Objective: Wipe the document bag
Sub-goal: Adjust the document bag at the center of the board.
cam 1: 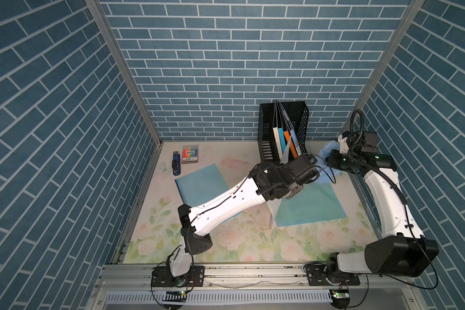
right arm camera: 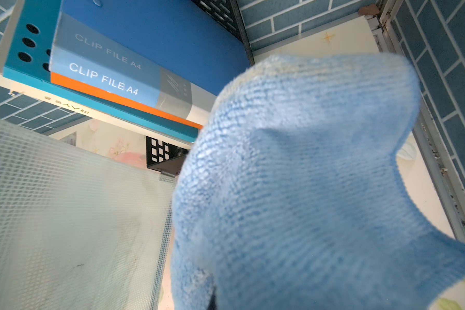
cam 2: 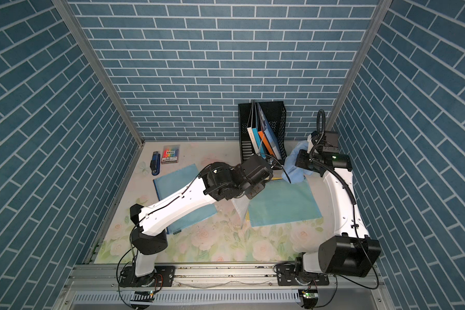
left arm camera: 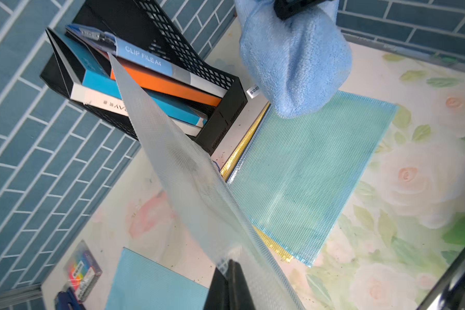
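Your left claw (left arm camera: 230, 265) is closed on the lower edge of the clear document bag (left arm camera: 188, 171) and holds it up above the worktop (cam 1: 239, 241). The bag is tilted and nearly edge-on in both top views. In the left wrist view it shows dark smudges around the middle of its mesh surface. Its upper end reaches in front of the black file rack (cam 1: 266, 126), which stands at the back wall with folders inside.

Your right claw (left arm camera: 293, 9) is closed on the blue cloth (left arm camera: 293, 61), which wraps the fingers and hides them. The cloth hangs just beside the raised bag, on its right side. You cannot tell from these views whether the two touch.

Under the cloth, a green-blue bag (cam 1: 312, 204) lies flat on the worktop, with a yellow bag (left arm camera: 242, 142) below it that shows only at the edge. Another blue bag (cam 1: 199, 182) lies flat under your left arm.
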Controlling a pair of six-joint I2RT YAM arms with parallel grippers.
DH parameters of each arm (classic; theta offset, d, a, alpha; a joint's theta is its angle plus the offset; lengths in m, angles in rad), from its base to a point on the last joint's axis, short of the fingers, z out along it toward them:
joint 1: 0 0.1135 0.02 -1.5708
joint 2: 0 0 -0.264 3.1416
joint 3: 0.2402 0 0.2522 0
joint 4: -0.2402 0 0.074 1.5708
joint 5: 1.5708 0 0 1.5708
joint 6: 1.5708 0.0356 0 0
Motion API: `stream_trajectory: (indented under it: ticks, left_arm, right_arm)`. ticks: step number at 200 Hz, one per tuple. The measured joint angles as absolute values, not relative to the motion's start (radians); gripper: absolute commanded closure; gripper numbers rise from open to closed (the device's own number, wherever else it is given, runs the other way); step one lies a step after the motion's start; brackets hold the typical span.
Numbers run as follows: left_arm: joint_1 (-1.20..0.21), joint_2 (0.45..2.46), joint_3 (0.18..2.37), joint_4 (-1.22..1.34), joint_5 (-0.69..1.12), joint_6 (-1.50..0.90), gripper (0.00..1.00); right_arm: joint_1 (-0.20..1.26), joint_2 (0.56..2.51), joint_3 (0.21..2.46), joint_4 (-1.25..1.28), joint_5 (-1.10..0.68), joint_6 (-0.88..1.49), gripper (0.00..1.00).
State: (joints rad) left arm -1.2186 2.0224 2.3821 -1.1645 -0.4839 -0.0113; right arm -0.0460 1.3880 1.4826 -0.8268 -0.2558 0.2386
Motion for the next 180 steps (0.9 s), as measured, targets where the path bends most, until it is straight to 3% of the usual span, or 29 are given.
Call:
stream_trajectory:
  ticks: [44,90,136,180]
  left_arm:
    - [-1.347,2.037,2.202,-1.014,-0.773,0.195,1.00]
    - [-1.371,2.037,1.835,-0.636,-0.977,0.493,1.00]
    - [-1.426,2.030,1.628,-0.384,-1.006,0.616,1.00]
    - [-1.469,1.888,1.375,-0.157,-0.905,0.678,1.00]
  right_arm:
    - [-0.109,1.378,1.443,-0.814,-0.263,0.241,0.94]
    - [-0.203,1.345,1.344,-0.791,-0.292,0.266,0.94]
    - [-0.274,1.290,1.283,-0.780,-0.313,0.270,0.94]
    - [-0.281,1.286,1.266,-0.759,-0.337,0.290,0.94]
